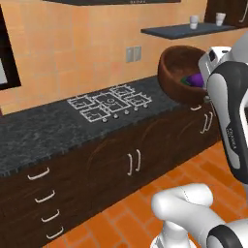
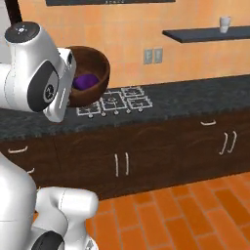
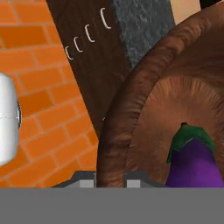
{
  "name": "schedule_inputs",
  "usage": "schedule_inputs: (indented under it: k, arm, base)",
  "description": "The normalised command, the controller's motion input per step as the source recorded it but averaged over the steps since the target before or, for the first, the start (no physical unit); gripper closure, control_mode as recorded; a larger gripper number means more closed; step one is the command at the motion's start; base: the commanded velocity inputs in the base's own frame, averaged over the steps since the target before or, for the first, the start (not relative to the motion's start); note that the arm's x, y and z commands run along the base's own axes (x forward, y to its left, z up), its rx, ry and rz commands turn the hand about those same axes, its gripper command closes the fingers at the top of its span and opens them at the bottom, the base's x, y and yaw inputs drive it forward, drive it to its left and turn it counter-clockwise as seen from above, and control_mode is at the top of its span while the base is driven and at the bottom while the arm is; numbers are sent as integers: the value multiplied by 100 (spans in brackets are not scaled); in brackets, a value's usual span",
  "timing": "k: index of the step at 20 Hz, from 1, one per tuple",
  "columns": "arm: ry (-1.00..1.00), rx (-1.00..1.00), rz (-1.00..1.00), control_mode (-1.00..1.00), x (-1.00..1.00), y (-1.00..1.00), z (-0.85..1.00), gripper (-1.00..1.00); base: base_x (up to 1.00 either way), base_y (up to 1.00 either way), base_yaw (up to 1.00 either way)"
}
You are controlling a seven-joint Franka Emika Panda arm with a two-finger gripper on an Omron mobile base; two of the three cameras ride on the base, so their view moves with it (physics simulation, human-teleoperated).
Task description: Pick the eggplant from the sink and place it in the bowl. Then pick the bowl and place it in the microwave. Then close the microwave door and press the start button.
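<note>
Deep round dark brown wooden bowl (image 1: 178, 72) held up in air above dark speckled stone counter (image 1: 43, 131), w/ small purple eggplant (image 3: 192, 164) inside. White-grate cooktop (image 1: 109, 103) set in counter, dark wood cabinets (image 2: 146, 154) below, wall shelf (image 2: 205, 33) w/ white cup (image 2: 224, 21) above.

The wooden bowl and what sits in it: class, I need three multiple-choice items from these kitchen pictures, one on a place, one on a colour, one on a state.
1. Where is the eggplant?
A. Inside the wooden bowl
B. On the cooktop
C. On the floor

2. What colour is the eggplant's stem cap?
A. Yellow
B. Green
C. White

3. How is the wooden bowl held?
A. Resting on the counter
B. Lifted above the counter, rim between the jaws
C. Standing on the wall shelf

Answers:
1 A: the eggplant lies in the hollow of the wooden bowl.
2 B: the hand view shows a green cap on a purple body.
3 B: the gripper straddles the rim, and the base views show the bowl raised off the counter.
</note>
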Motion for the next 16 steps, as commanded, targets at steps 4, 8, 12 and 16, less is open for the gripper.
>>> schedule_inputs:
  k: [4,8,12,16]
  arm:
    - [0,0,0,100,0,0,0,100]
    - [0,0,0,100,0,0,0,100]
    - [0,0,0,100,0,0,0,100]
    - [0,0,0,100,0,0,0,100]
  base:
    - [0,23,92]
    - [0,25,92]
    - [0,28,92]
    - [0,15,96]
